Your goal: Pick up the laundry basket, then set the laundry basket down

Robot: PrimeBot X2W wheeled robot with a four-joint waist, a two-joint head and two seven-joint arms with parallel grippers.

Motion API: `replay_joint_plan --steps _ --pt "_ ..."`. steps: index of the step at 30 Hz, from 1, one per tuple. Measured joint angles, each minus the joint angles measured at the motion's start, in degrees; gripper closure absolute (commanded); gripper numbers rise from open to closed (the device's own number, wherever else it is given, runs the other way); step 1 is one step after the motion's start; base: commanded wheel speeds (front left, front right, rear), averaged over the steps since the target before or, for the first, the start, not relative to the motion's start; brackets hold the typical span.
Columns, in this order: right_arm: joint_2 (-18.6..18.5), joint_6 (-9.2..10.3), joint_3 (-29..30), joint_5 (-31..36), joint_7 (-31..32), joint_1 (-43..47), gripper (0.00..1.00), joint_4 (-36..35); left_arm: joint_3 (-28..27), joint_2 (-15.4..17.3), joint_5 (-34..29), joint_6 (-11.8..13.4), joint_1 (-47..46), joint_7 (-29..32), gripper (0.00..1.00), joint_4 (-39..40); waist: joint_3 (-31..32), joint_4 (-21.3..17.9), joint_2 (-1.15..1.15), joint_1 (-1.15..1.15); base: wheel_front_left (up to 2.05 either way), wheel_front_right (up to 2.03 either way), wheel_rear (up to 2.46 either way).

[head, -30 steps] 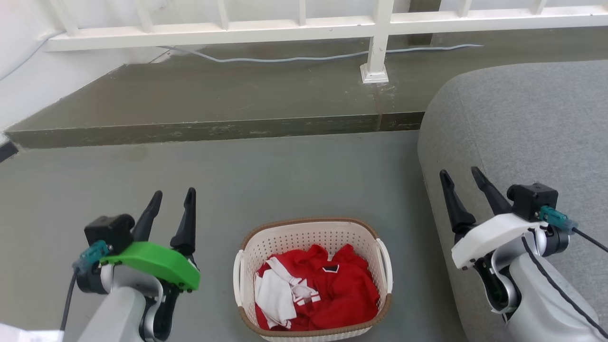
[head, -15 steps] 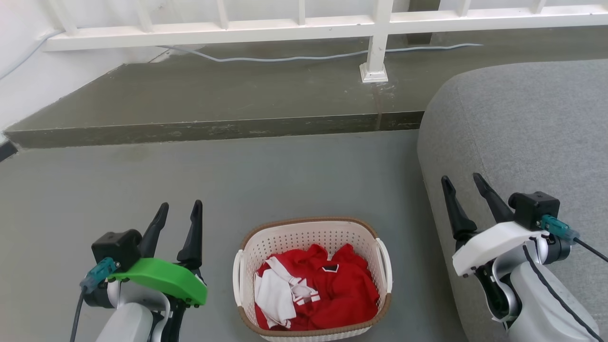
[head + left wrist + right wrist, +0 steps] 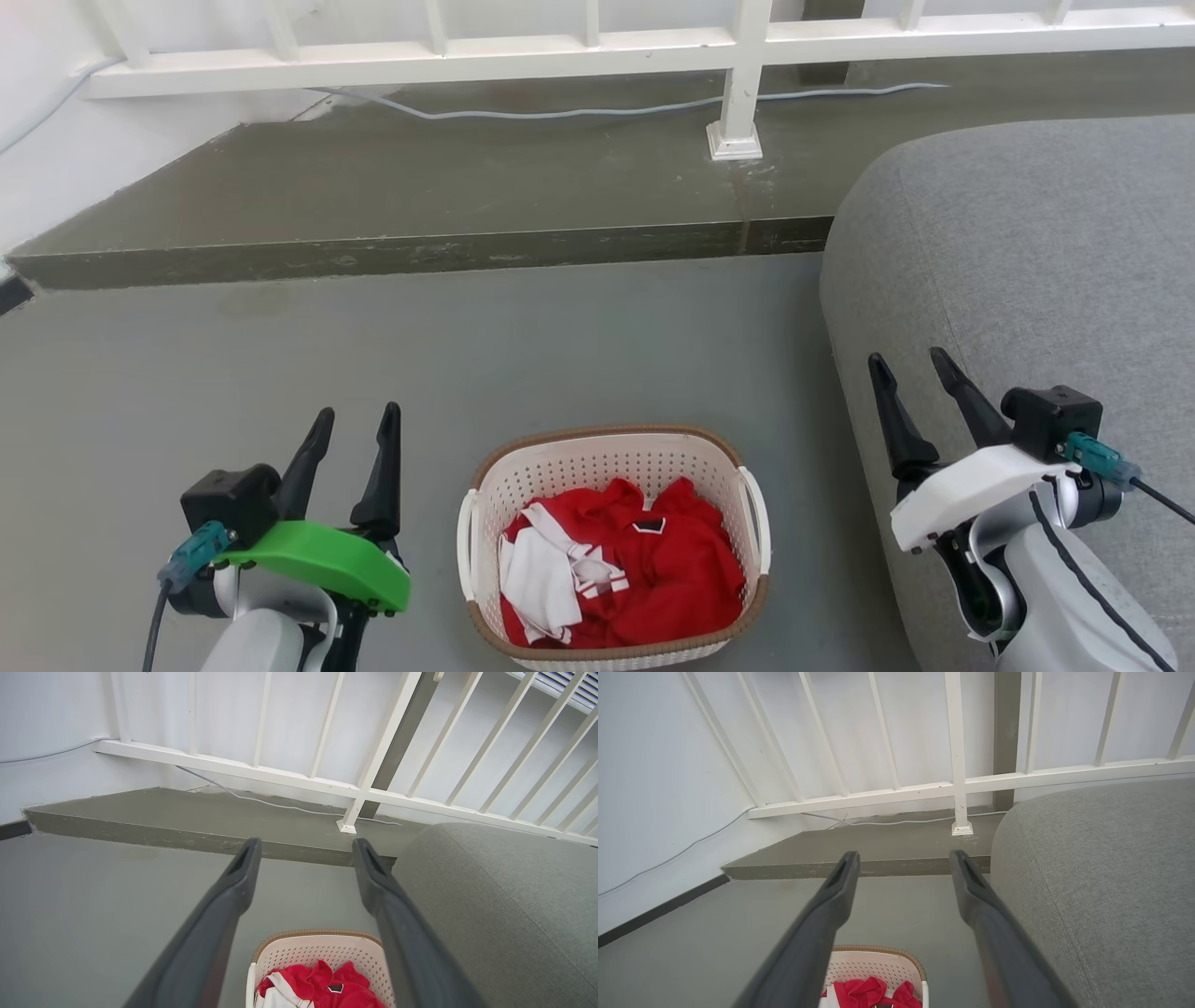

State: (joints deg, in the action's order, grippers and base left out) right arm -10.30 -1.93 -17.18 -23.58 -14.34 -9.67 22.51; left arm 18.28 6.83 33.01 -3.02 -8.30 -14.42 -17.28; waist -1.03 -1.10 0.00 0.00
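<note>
The cream-white perforated plastic laundry basket with a brown rim (image 3: 607,435) stands on the grey floor (image 3: 560,345), between your two arms and lower than both. One white side handle faces each arm. Your left gripper (image 3: 357,411) hangs nearer than your right gripper (image 3: 906,357). Both pairs of jaws are parted and hold nothing.

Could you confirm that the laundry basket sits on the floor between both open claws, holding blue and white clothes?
Not quite: the head view shows the clothes are red and white. The laundry basket does sit on the floor between the open left claw and right claw.
</note>
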Motion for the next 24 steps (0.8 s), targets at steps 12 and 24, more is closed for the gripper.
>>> replay_joint_plan --steps 12,24 --pt "0.9 -0.59 1.1 1.6 0.0 0.8 0.00 -0.1 -1.3 -0.6 -2.0 -0.6 1.0 0.0 0.00 0.8 0.0 -0.1 0.00 0.00 0.00 0.00 0.00" --pt "2.1 -1.05 1.9 1.4 0.3 2.9 1.00 1.4 -1.5 -1.3 -1.6 -1.2 2.9 0.4 1.00 -0.6 0.0 -0.2 0.00 0.00 0.00 0.00 0.00"
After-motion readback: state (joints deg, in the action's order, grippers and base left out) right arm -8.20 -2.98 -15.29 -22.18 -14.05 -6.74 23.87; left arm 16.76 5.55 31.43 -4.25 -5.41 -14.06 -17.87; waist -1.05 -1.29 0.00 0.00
